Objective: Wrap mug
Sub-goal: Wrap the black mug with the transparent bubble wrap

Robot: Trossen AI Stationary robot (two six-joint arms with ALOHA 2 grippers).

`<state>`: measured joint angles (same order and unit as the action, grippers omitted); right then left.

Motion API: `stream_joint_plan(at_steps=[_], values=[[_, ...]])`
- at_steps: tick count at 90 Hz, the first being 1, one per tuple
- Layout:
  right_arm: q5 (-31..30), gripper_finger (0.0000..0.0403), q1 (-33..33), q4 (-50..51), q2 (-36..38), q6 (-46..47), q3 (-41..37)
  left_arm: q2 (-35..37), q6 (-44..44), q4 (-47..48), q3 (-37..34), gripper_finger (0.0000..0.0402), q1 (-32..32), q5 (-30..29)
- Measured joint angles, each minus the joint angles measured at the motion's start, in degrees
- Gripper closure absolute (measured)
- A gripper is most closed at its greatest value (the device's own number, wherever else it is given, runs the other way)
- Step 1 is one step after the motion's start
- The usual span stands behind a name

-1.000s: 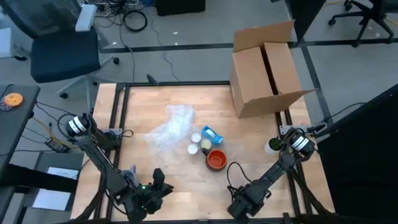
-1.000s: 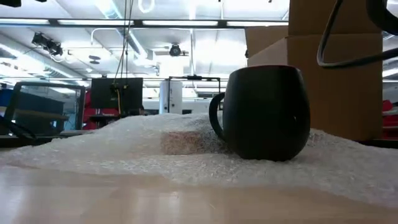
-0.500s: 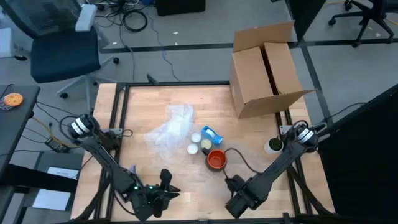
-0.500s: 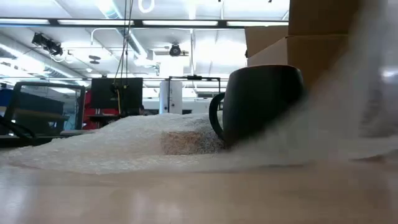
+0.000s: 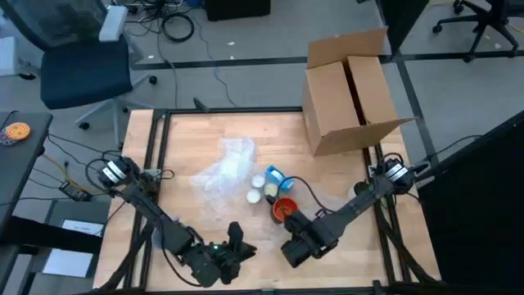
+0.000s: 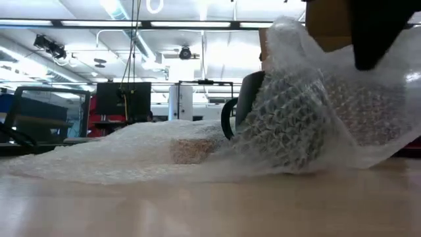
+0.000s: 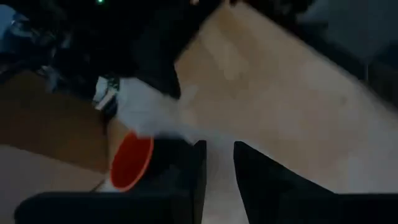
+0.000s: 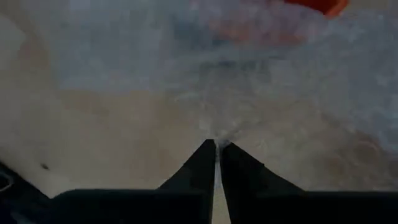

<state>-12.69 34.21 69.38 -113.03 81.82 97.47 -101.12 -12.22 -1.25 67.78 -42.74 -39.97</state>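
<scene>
Two dark six-joint robot arms reach in from the left and right sides of the pale wooden table (image 5: 180,156), seen from above. The left arm runs from its base at the table's left side down toward the near edge, its elbow low, and its dark two-finger left tool (image 5: 237,243) sits near the middle of that edge, pointing toward the right arm. Its two fingers (image 7: 186,177) stand a little apart. The right arm stretches from its base at the right side toward the table's centre. Its dark two-finger right tool (image 8: 216,163) has its fingers pressed together, pinching the edge of a clear bubble-wrap sheet (image 8: 267,118).
</scene>
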Motion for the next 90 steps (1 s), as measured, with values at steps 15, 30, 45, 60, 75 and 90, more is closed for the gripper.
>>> stream_joint_plan(at_steps=[15, 30, 45, 60, 75, 90], values=[[-2.36, 0.0403, -0.58, -0.22, 1.81, -0.89, 0.02, -0.36, 4.85, -3.58, 0.05, 0.0335, 3.85, 5.49], [-6.28, 0.0403, -0.42, -0.41, 3.83, -1.09, 0.02, -1.36, -1.06, -7.19, -0.19, 0.0335, 6.9, 5.79], [-8.45, 0.0403, 0.0, -1.05, 5.54, -1.97, 0.02, -1.36, -1.82, -9.38, -0.21, 0.0335, 9.09, 5.61], [-10.78, 0.0403, 0.6, -5.17, 5.97, -5.46, 0.02, -1.23, -11.36, -10.77, -0.23, 0.0335, 10.63, -2.45], [-12.78, 0.0403, 1.02, -6.11, 5.96, -7.22, 0.02, -1.55, -21.4, -11.54, -0.21, 0.0335, 10.49, -0.32], [-13.25, 0.0403, 1.03, -6.73, 5.96, -8.43, 0.02, -3.59, -25.34, -12.23, -0.23, 0.0335, 12.05, -0.47]])
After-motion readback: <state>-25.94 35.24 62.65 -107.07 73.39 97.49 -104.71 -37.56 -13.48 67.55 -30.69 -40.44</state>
